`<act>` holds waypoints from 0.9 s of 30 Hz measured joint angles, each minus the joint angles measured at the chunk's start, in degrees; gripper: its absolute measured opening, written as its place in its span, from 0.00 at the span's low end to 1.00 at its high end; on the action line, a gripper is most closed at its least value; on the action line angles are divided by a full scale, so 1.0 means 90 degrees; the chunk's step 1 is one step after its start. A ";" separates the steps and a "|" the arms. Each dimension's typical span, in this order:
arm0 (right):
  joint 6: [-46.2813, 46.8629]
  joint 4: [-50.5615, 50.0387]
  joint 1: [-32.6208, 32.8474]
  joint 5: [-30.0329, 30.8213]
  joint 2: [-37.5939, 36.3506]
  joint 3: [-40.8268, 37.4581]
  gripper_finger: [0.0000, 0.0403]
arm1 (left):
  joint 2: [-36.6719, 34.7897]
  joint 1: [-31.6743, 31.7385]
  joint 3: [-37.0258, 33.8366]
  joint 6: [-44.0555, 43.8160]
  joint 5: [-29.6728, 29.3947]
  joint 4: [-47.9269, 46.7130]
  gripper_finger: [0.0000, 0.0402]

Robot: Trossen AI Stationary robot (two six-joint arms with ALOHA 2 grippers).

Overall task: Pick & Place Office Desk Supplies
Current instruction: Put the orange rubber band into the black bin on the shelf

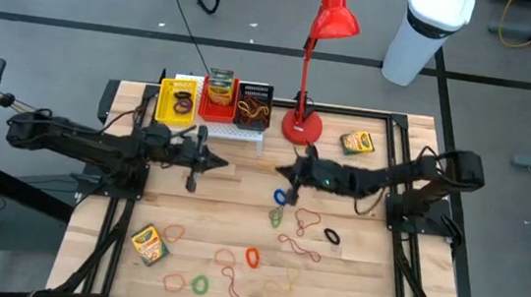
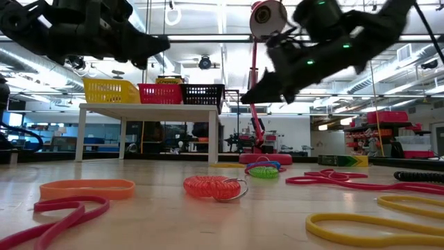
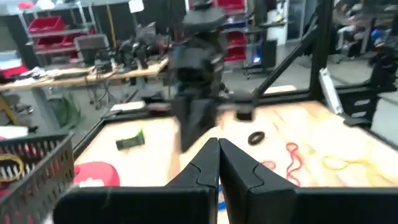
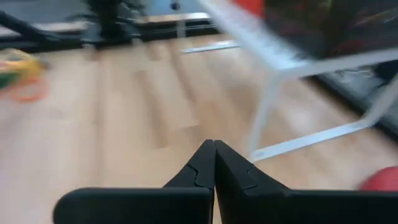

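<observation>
Both claws are closed and empty: the left claw (image 1: 217, 162) hovers near the bins (image 1: 215, 100), the right claw (image 1: 287, 175) mid-bench. Some supplies seem binned already; rubber bands (image 1: 309, 221) and two crayon boxes (image 1: 149, 243) remain on the bench (image 1: 361, 277).

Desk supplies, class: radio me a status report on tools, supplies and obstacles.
Left tool shut, empty; right tool shut, empty, both above the table. Rubber bands and crayon box lie loose. Red lamp stands near the right tool.

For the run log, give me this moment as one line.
left gripper: shut, empty, mid-table | right gripper: shut, empty, near lamp | rubber bands: on table
</observation>
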 joint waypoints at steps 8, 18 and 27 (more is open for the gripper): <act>0.0223 0.0227 0.1333 0.1048 -0.0158 -0.0569 0.01 | 0.0056 -0.1470 -0.0001 -0.0329 -0.1628 -0.1193 0.04; 0.0186 0.0555 0.2129 0.1334 -0.0158 -0.0564 0.01 | 0.1015 -0.3605 0.0115 -0.1824 -0.3311 -0.2019 0.19; 0.0174 0.0534 0.2209 0.1337 -0.0158 -0.0564 0.01 | 0.2816 -0.4732 0.1777 -0.2553 -0.3958 -0.3728 0.26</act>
